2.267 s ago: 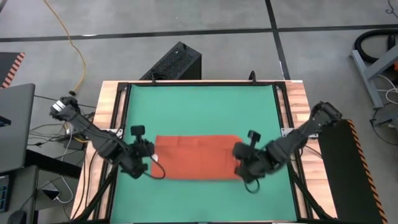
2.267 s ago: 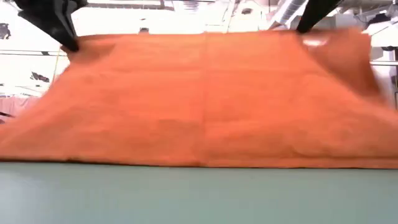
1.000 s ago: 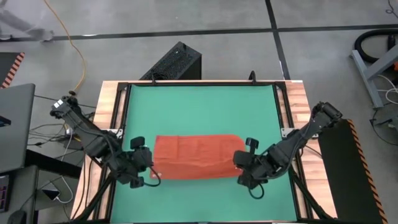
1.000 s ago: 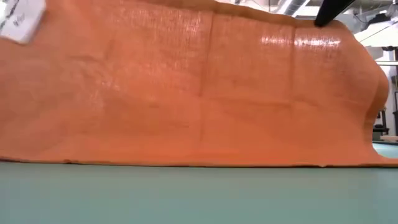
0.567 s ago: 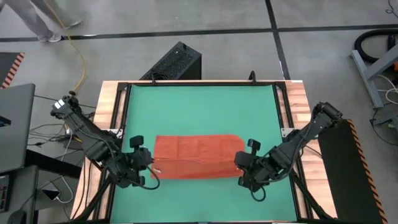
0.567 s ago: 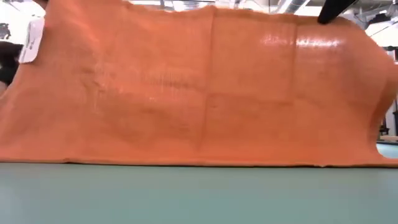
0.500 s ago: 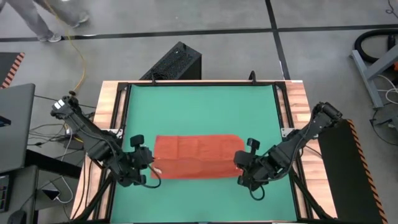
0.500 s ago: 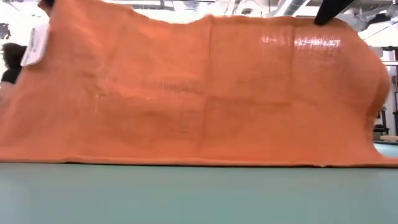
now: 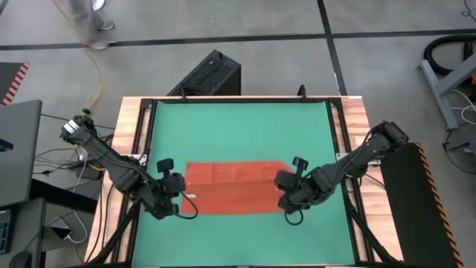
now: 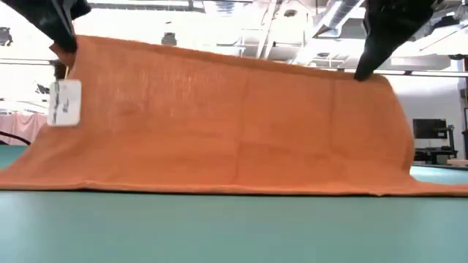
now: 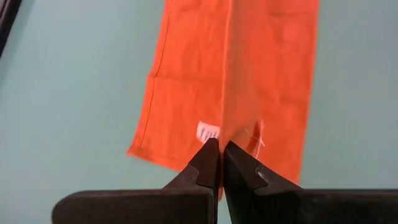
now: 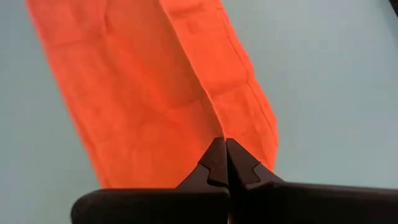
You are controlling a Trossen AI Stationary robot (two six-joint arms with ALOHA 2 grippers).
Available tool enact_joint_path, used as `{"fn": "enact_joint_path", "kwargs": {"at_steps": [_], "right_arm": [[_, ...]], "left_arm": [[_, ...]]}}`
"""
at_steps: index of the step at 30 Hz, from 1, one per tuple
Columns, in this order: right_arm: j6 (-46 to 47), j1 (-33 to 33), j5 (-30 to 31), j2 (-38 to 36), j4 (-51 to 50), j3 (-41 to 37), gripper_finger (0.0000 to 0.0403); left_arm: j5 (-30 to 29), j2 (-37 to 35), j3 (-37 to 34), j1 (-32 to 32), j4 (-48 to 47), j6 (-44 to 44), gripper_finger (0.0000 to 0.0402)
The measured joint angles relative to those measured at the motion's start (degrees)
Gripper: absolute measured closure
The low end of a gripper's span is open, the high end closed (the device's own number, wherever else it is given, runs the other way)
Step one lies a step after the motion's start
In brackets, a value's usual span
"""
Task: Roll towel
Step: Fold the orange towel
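While my left pincer [image 9: 181, 195] and right pincer [image 9: 281, 187] each pinch shut on one end of the towel [image 9: 230, 187], its long axis runs straight between them, pinched edge lifted off the green mat [image 9: 238, 134].

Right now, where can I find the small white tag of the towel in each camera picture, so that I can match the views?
High view: the white tag is a pale speck at the towel's end by the left gripper.
Low view: the tag hangs from the lifted edge, at the picture's left.
Left wrist view: the tag sits just beyond the fingertips.
Right wrist view: not in it.
Shared landmark: the green mat.
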Motion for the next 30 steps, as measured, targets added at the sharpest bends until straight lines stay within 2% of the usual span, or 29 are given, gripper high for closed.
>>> {"fn": "enact_joint_path", "kwargs": {"at_steps": [7, 12, 23, 30], "right_arm": [[-2.8, -2.1, -1.1, 0.0, 6.0, -3.8, 0.0401], [-3.0, -3.2, -1.1, 0.0, 6.8, -4.8, 0.0401], [-2.7, -4.6, 0.7, 0.0, 6.5, -4.9, 0.0401], [-2.5, -5.1, 0.7, -0.1, 10.3, -9.9, 0.0401]], "left_arm": [[0.6, 0.0, -3.5, 1.6, 1.3, -1.0, 0.0401], [1.1, 0.0, -4.5, 2.4, 2.0, -1.4, 0.0401], [-3.5, 0.0, -4.5, 2.8, 2.2, 0.3, 0.0401], [-4.4, 0.0, -4.5, 4.4, 1.9, 1.2, 0.0401]]}}
